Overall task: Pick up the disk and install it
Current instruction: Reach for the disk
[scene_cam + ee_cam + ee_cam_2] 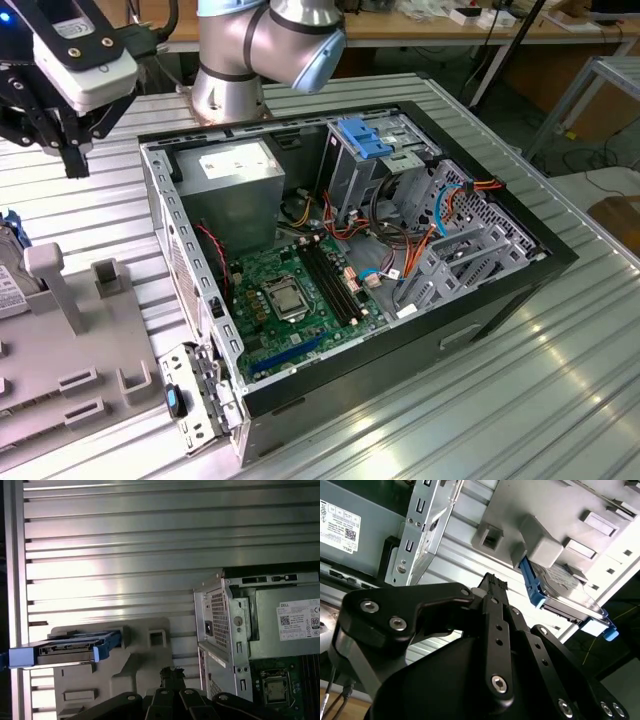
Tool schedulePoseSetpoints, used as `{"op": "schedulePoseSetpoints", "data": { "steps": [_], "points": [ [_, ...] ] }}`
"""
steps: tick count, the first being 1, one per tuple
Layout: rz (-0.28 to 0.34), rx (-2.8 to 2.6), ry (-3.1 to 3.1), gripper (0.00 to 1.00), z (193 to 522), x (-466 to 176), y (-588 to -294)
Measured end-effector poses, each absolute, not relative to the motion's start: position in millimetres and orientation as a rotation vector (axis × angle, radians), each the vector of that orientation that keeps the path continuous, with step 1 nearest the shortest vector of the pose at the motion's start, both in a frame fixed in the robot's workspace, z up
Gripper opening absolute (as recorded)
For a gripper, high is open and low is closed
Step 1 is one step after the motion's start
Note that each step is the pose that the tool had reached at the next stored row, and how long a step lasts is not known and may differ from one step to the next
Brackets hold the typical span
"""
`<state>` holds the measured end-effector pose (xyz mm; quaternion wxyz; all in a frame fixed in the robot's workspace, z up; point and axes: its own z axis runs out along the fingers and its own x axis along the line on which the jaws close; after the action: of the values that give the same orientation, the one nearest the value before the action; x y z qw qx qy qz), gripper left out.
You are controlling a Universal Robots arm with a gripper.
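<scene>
- Exterior view: the gripper hung above the ribbed aluminium table. Its fingers looked pinched together with nothing in them.
- The disk stood on edge below the fingers and well apart from them, parked in a grey plastic holder.
- The open PC case sat off to one side of the fingers, with its blue-tabbed drive cage on the far side.
- Room-wise, a wooden workbench with cables ran behind the table, so it looked like a lab setup.
- Second wrist view: the gripper had its tips closed. The disk sat beyond them and off to one side, not under them, in its blue carrier.
- First wrist view: the disk was clearly to one side of the gripper, and the power supply was on the opposite side.
- My take: this was the reach, barely started. To do it well I'd centre the fingers over the disk and spread them wide before going down. I'd clamp the flat metal faces rather than the bendy-looking carrier.
</scene>
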<state>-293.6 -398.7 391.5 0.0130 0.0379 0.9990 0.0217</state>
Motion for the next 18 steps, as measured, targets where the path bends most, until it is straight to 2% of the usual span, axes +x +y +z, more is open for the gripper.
{"op": "schedulePoseSetpoints", "data": {
  "steps": [18],
  "points": [
    [0.069,0.035,3.116,0.11,390,-353,-393]
  ]
}}
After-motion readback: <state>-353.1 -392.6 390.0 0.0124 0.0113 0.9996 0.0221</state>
